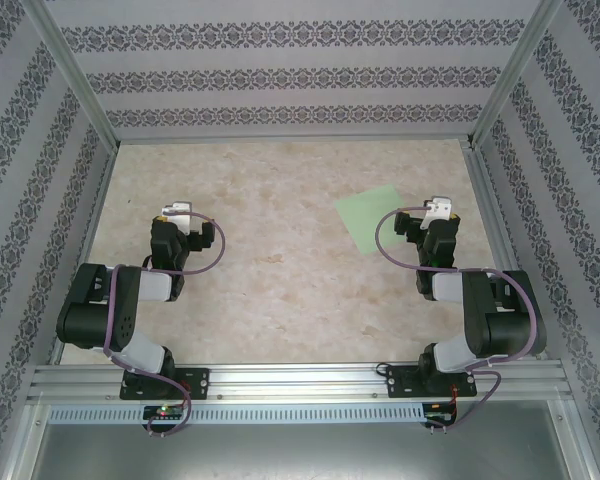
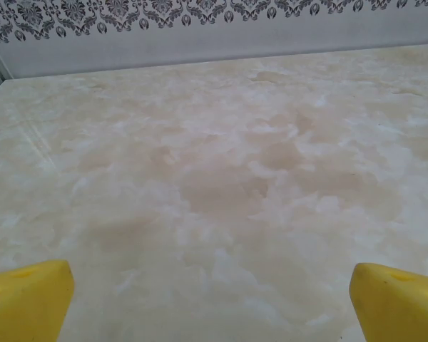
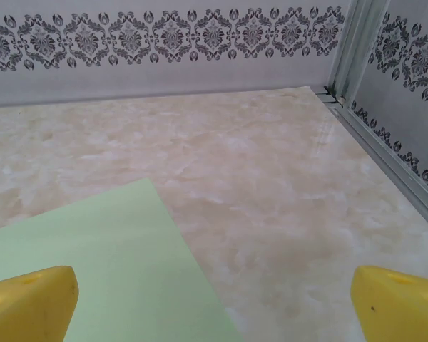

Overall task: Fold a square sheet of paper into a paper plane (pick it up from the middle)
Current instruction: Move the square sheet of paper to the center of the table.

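On the left, the left arm is bent at the elbow, and its front end points toward the far wall. The left jaws are spread wide and pinch nothing. In the left wrist view, its two yellow fingers sit in the bottom corners, far apart. Past them lies the counter, pale and blotchy like marble. A purple cable makes a loop beside this arm's wrist.

A little to the right of the middle lies the square sheet of paper. It is pale green and plain. It lies flat on the counter, turned a bit crooked. Its right side is under the cable loop of the right arm.

The right arm is bent too, and its front end also points toward the far wall. The right jaws are spread wide and pinch nothing. In the right wrist view, the green paper fills the bottom left. It reaches under the yellow finger on that side. That finger does not touch the paper. The other finger is over bare counter.

Farthest right, a metal post stands in the corner. The walls there have rows of grey flower shapes.
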### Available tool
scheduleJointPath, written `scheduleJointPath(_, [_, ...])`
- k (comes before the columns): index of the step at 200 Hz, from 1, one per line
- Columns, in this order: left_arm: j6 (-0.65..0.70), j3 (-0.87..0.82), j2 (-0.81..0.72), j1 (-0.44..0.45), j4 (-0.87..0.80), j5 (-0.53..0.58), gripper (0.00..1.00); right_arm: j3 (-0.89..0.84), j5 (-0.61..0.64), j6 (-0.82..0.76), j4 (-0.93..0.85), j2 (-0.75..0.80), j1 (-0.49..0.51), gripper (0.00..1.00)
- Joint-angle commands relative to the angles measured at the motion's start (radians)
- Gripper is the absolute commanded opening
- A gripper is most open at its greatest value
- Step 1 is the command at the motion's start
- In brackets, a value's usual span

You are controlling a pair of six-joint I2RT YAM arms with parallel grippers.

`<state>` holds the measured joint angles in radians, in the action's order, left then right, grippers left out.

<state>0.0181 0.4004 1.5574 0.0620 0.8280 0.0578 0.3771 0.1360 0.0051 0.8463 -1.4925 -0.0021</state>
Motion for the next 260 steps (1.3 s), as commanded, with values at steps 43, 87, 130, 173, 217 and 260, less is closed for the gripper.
scheduleJointPath(43, [0.011, 0.014, 0.005, 0.007, 0.003, -0.002, 1.0, 0.012, -0.018, -0.001, 0.023, -0.006, -0.003, 0.98])
scheduleJointPath(87, [0.011, 0.014, 0.004, 0.007, 0.003, -0.001, 1.0, 0.012, -0.021, -0.001, 0.022, -0.007, -0.003, 0.98])
scheduleJointPath(130, [0.011, 0.015, 0.004, 0.007, 0.003, -0.002, 1.0, 0.018, -0.022, 0.0, 0.016, -0.009, -0.004, 0.98])
scheduleJointPath(173, [-0.015, 0.013, -0.055, 0.007, -0.039, 0.061, 1.0, 0.023, 0.025, 0.004, -0.052, 0.072, 0.002, 0.98])
scheduleJointPath(217, [-0.116, 0.164, -0.261, 0.007, -0.463, 0.154, 1.0, 0.193, 0.11, 0.17, -0.543, 0.326, 0.023, 0.98])
scheduleJointPath(260, [-0.288, 0.389, -0.298, 0.007, -0.849, 0.104, 1.0, 0.532, -0.004, 0.398, -1.083, 0.221, 0.037, 0.98])
